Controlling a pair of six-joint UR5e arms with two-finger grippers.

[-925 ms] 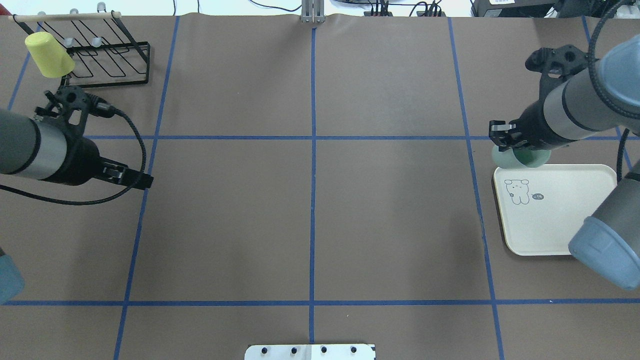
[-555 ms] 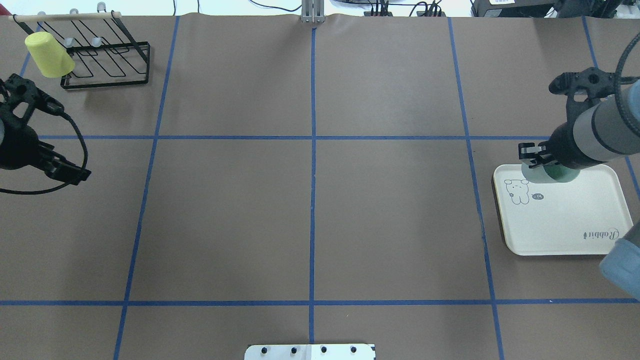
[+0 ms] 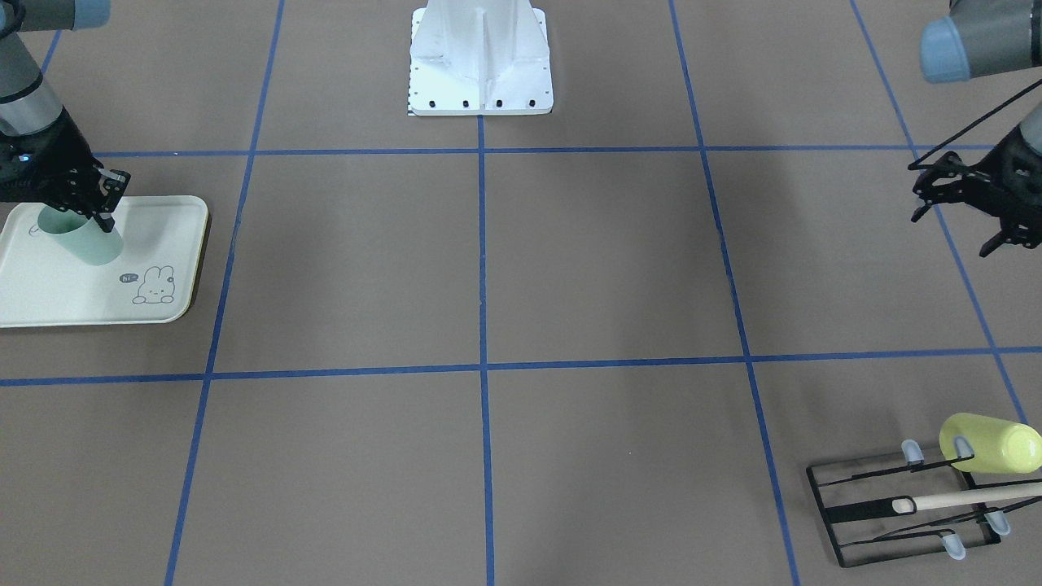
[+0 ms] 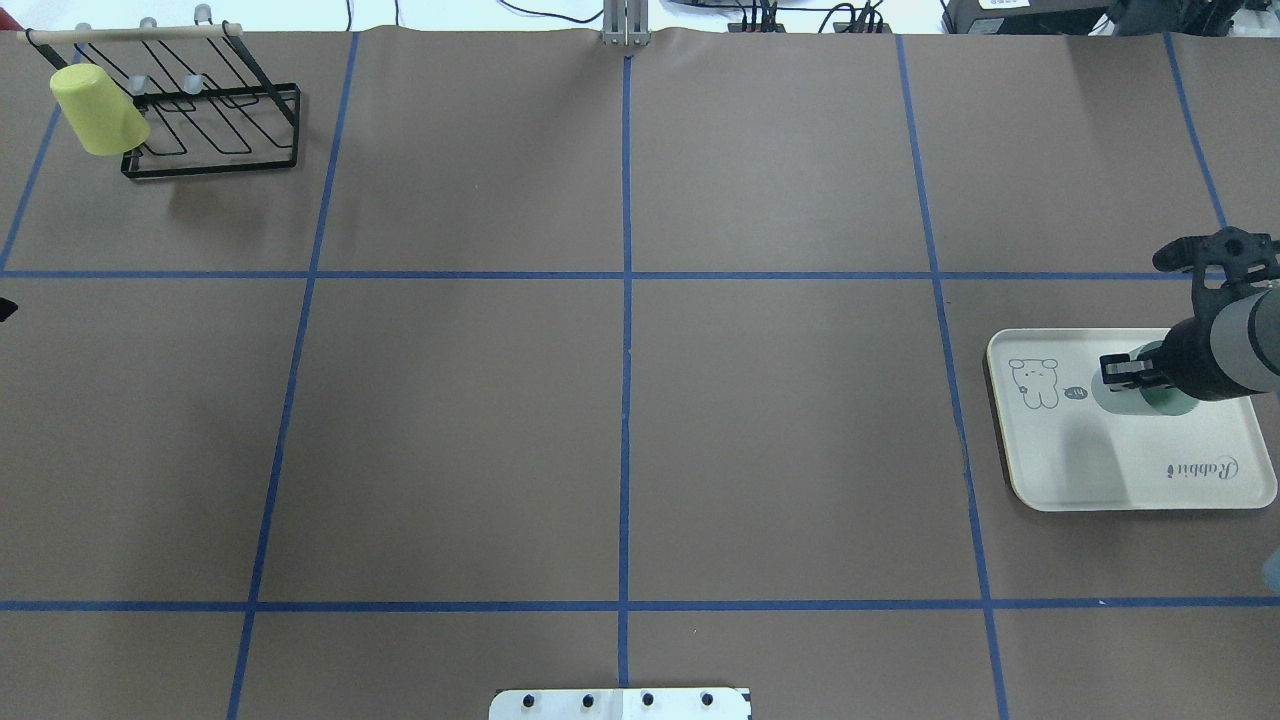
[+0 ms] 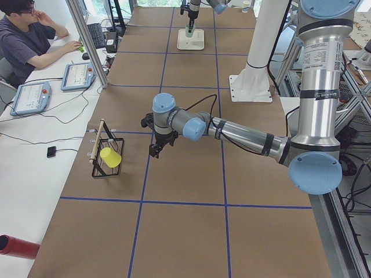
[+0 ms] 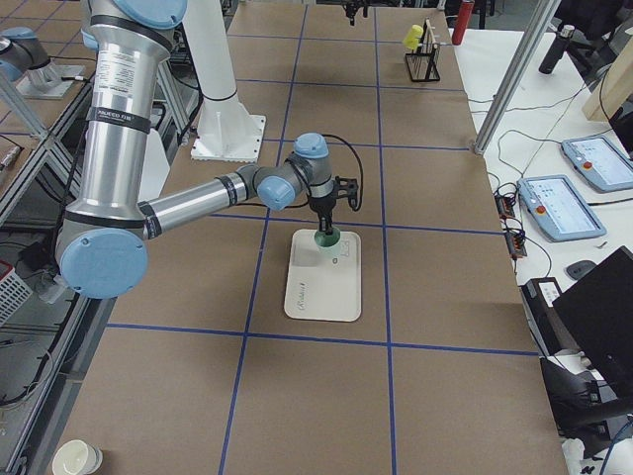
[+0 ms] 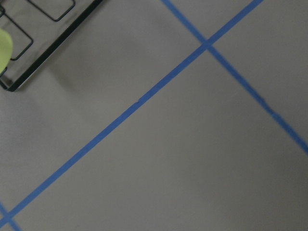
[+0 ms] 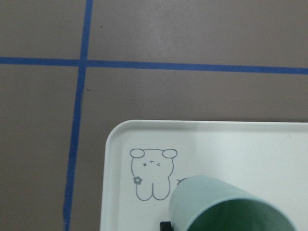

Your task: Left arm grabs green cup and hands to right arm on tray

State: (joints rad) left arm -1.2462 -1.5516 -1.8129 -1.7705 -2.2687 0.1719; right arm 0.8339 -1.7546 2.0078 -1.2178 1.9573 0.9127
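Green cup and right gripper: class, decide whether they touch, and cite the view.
Touching. Front-facing view: the right gripper clamps the tilted green cup near its rim.

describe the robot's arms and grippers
The left silver-grey jointed robot arm and right silver-grey jointed robot arm match: tubular links, pale-blue round joint caps, printed labels on the thick upright sections, a black cable looping at each wrist. The left black two-finger gripper and right black two-finger gripper have slim black jaws.

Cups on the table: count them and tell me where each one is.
2. The green cup is in the right gripper, tilted over the tray. The yellow-green cup sits on the black wire rack at the opposite end. None seem hidden.
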